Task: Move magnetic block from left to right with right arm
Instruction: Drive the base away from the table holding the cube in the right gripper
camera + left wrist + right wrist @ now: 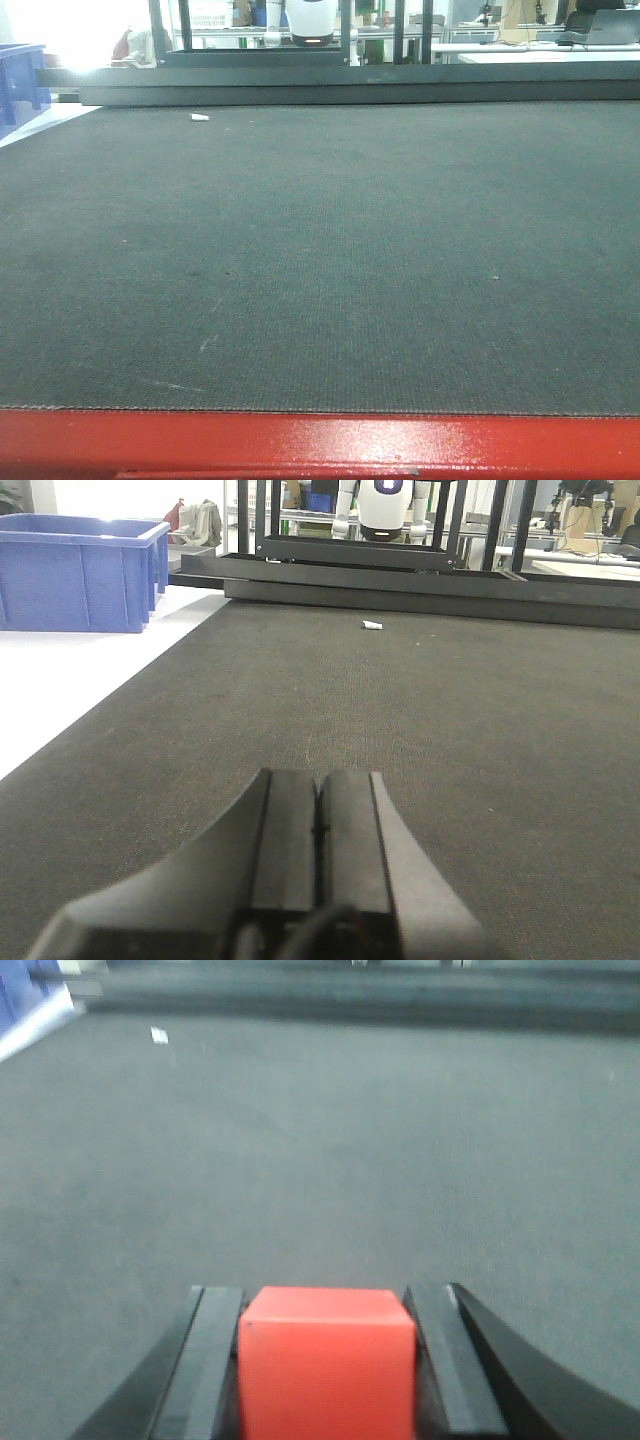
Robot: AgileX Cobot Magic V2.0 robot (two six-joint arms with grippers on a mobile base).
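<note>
Clamping the magnetic block (326, 1365) at bottom centre of the right wrist frame, gripped it square in the right claw (325, 1305) over the dark surface (320, 1140). Called for a level, unhurried carry rightward, no slackening before touchdown. Showed the left claw (318, 810) pressed together, empty.

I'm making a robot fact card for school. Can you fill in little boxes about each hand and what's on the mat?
Right hand: shut on the magnetic block, a red cube
Left hand: shut, holding nothing
Surface: dark mat
On the mat: small white scrap, far side
Beside the mat: blue bin
</note>
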